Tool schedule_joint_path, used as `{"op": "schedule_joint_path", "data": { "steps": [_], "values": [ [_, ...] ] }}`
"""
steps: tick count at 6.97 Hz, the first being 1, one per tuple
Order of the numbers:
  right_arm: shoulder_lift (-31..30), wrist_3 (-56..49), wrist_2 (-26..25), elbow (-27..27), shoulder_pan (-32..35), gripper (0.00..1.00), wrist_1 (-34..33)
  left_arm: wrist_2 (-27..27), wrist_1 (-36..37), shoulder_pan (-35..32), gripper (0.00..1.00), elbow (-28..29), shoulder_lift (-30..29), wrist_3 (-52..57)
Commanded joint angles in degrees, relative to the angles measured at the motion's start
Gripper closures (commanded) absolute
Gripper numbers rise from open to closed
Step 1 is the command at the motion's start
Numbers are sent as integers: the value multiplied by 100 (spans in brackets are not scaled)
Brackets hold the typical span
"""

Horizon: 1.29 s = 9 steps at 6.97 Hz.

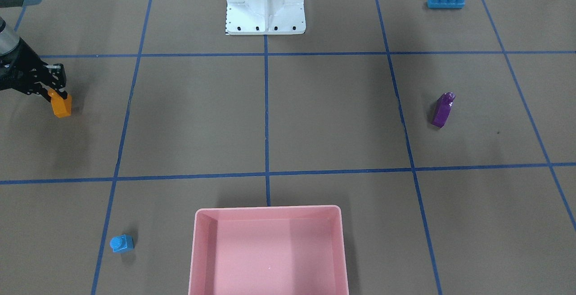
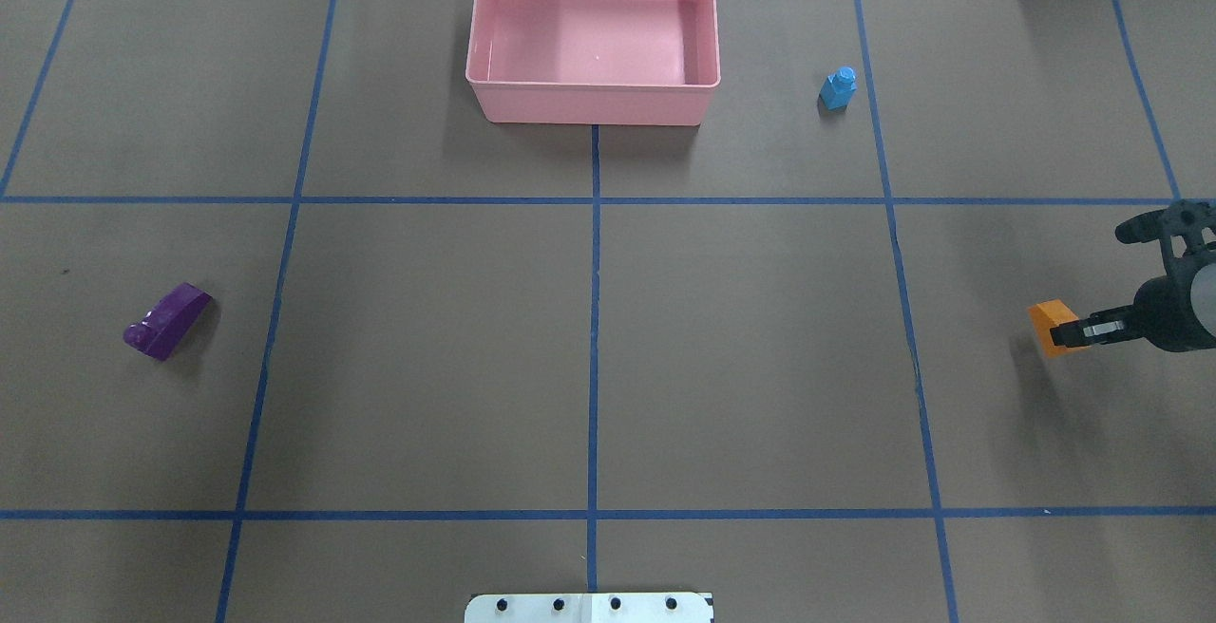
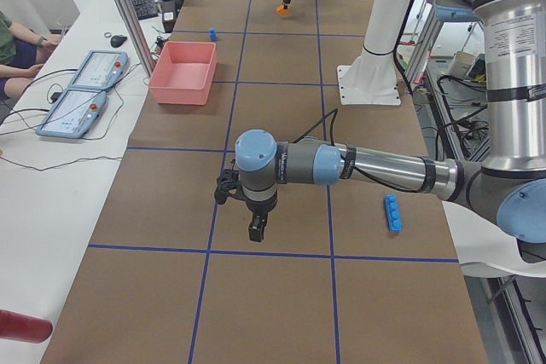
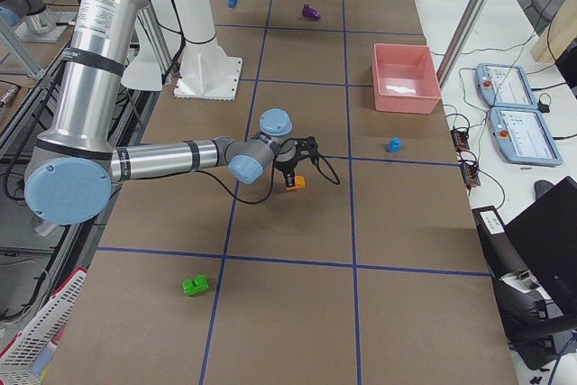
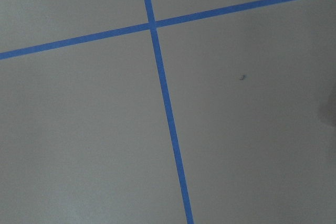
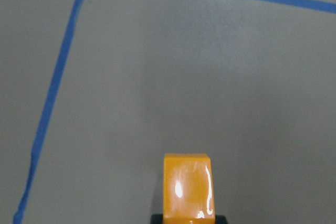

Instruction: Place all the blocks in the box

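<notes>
Clock positions are read on the overhead view, with 12 o'clock at the table's far edge. The pink box [image 2: 589, 112] stands at 12 o'clock, long side toward the robot; its floor shows bare pink from wall to wall. At 3 o'clock the right gripper [image 2: 1072, 330] is clenched on the orange block [image 2: 1045, 327], fingertips pinching its near end; the block is clear of the table. The small blue cube [image 2: 838, 89] stands at 1 o'clock, outside the box and near its right wall. The purple block [image 2: 167, 320] lies tilted at 9 o'clock, well apart from the box. In the front-facing view the long blue block [image 1: 446, 1] lies at 1 o'clock. In the right-side view the green block [image 4: 195, 286] sits at 7 o'clock from the orange block. The left gripper [image 3: 256, 229] points down over the table; it is open and empty.
</notes>
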Motion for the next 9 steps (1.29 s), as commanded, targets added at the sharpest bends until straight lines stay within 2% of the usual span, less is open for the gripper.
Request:
{"op": "schedule_joint_path", "data": {
  "steps": [1, 3, 4, 5, 7, 9],
  "values": [
    [1118, 0, 126, 79, 300, 100, -1025, 0, 0, 0, 0, -12, 0, -7],
    [3041, 0, 231, 1, 398, 100, -3333, -9, 0, 0, 0, -21, 0, -7],
    [4138, 9, 223, -304, 398, 100, -4407, -9, 0, 0, 0, -21, 0, -7],
    [5089, 35, 223, -1012, 389, 100, -4757, -9, 0, 0, 0, -12, 0, -7],
    [6691, 105, 223, -2839, 389, 100, -4761, -9, 0, 0, 0, -12, 9, -7],
    [7652, 123, 179, -4335, 398, 100, -4534, -9, 0, 0, 0, 14, 0, -7]
  ]
}}
